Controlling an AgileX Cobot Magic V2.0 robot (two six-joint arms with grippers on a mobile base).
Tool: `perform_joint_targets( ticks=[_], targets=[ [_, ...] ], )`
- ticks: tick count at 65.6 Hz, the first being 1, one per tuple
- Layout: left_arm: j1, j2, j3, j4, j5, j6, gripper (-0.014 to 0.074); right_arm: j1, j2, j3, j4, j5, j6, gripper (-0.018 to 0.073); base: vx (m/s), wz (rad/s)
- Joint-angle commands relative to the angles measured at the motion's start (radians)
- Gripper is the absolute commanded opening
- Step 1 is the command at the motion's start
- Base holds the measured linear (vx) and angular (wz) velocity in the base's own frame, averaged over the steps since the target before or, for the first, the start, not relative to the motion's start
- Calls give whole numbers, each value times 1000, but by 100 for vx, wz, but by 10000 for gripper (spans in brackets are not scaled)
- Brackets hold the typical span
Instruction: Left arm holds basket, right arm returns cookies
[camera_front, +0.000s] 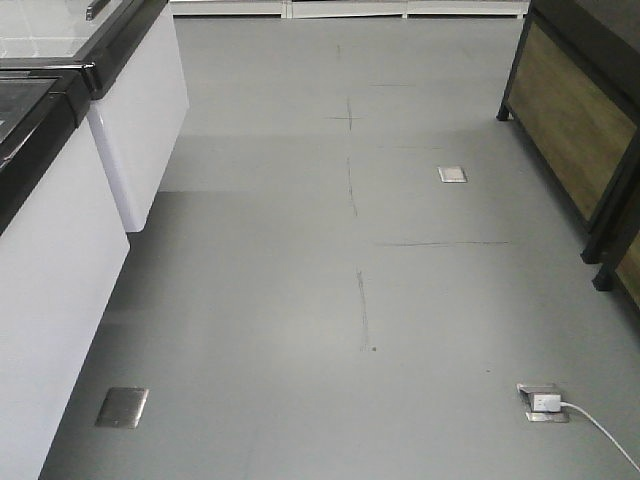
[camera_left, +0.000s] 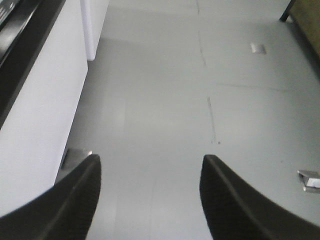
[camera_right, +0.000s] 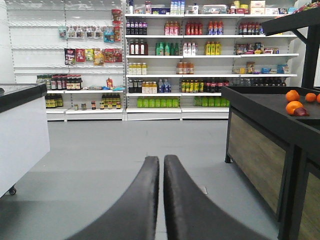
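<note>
Left pincer (camera_left: 150, 200) apart and empty, fingers (camera_left: 75, 200) at 7 and 5 o'clock over grey floor (camera_left: 160, 75), white cabinet (camera_left: 45, 115) at 9 o'clock. Right pincer (camera_right: 161, 200) pressed together and empty at 6 o'clock, facing stocked shelves (camera_right: 200, 65) at 12 o'clock, oranges (camera_right: 294, 106) on dark bench (camera_right: 260, 100) at 3 o'clock. Whereabouts of basket and cookies: cannot tell.

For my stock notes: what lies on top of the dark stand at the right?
Four oranges and one dark reddish fruit lie on the stand; its post hides the area behind.
</note>
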Motion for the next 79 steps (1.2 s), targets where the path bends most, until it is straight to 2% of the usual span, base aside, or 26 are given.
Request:
perform_joint_targets(
  ticks=[1, 8, 16, 30, 36, 43, 47, 53, 61, 67, 79],
  targets=[
    [2, 124, -111, 16, -2, -54, 427, -1, -12, 16, -10, -77, -8, -6, 0, 0],
    [55, 250, -224, -6, 74, -112, 426, -1, -12, 16, -10, -77, -8, -6, 0, 0],
    [146, 338, -345, -70, 179, -107, 426, -1, -12, 16, -10, -77, -8, -6, 0, 0],
    [380, 387, -564, -153, 328, -86, 426, -1, -12, 16, -10, -77, -8, -6, 0, 0],
    [500, 397, -666, -262, 375, -71, 426, -1, -12, 16, -10, -77, -8, -6, 0, 0],
    [625, 417, -781, -414, 416, 28, 426, -1, -12, 16, -10, -77, -8, -6, 0, 0],
    [698, 429, -844, -464, 433, 64, 426, -1, -12, 16, -10, -77, -8, -6, 0, 0],
    [812, 455, -944, -498, 459, 70, 426, -1, -12, 16, -10, -77, -8, -6, 0, 0],
    [932, 513, -1023, -583, 508, 96, 426, -1, -12, 16, -10, -77, -8, -6, 0, 0],
    [1001, 548, -1039, -688, 521, 131, 426, -1, -12, 16, -10, -77, -8, -6, 0, 0],
    [1148, 614, -1040, -857, 524, 133, 426, -1, -12, 16, -10, -77, -8, -6, 0, 0]
  ],
)
